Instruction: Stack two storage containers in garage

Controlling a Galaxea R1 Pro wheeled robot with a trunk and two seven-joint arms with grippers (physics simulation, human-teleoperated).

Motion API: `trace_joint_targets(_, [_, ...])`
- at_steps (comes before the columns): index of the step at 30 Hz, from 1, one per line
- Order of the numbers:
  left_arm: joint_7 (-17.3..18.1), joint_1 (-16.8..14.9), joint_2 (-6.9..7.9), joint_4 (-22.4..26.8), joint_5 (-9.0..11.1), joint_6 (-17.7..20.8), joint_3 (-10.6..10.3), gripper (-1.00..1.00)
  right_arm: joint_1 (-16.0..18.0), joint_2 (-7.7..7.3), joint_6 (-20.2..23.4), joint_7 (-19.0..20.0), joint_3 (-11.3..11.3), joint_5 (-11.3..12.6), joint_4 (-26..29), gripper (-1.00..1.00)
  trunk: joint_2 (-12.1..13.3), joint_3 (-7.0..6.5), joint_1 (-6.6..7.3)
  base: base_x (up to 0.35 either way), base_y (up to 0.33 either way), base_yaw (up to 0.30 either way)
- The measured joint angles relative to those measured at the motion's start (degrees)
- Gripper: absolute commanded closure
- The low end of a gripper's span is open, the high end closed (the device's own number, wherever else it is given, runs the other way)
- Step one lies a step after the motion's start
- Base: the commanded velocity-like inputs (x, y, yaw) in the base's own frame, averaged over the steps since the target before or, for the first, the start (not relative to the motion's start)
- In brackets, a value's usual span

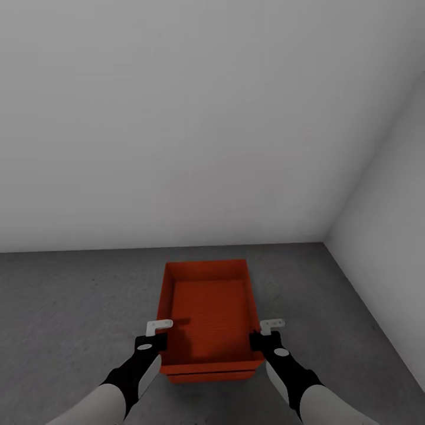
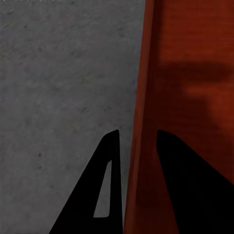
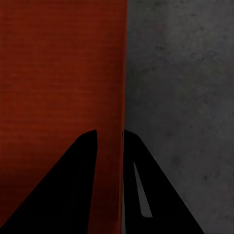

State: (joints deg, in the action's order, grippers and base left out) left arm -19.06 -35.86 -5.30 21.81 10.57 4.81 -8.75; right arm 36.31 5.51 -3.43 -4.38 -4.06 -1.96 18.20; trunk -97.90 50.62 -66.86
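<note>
Straddling the container's (image 1: 208, 313) side walls, left gripper (image 2: 136, 146) and right gripper (image 3: 110, 141) are still open.

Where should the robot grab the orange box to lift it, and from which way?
Best by the thin upright side walls of the orange box, one gripper per long side, coming down from above. It has no lid or handles, so each wall top fits between two fingers. The left gripper and right gripper already straddle the walls that way.

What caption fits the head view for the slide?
Both grippers, left and right, straddle opposite side walls of a red-orange storage container above the grey garage floor.
</note>
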Motion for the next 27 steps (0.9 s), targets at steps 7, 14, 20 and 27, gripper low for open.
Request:
trace_joint_targets(7, [0.4,0.0,-0.38,0.0,-2.4,0.0,2.2,1.0,0.0,-0.01,-0.2,0.0,-0.1,0.1,0.0,1.0,0.0,0.0,0.0,0.0,0.0,0.0])
trace_joint_targets(14, [0.5,0.0,-0.34,-0.2,-2.0,-0.9,1.9,1.0,0.0,-0.01,-0.9,-0.1,0.0,-0.1,-0.1,1.0,0.0,0.0,0.0,0.0,0.0,0.0])
trace_joint_targets(20, [0.5,0.0,-0.14,-0.3,-0.8,-1.6,1.1,1.0,0.0,0.03,-1.1,-0.1,0.0,-0.5,0.2,1.0,0.0,0.0,0.0,0.0,0.0,0.0])
trace_joint_targets(27, [0.3,0.0,-0.07,-0.4,0.1,-2.0,0.5,1.0,0.0,0.02,-1.4,-0.1,-0.1,-0.2,0.1,1.0,0.0,0.0,0.0,0.0,0.0,0.0])
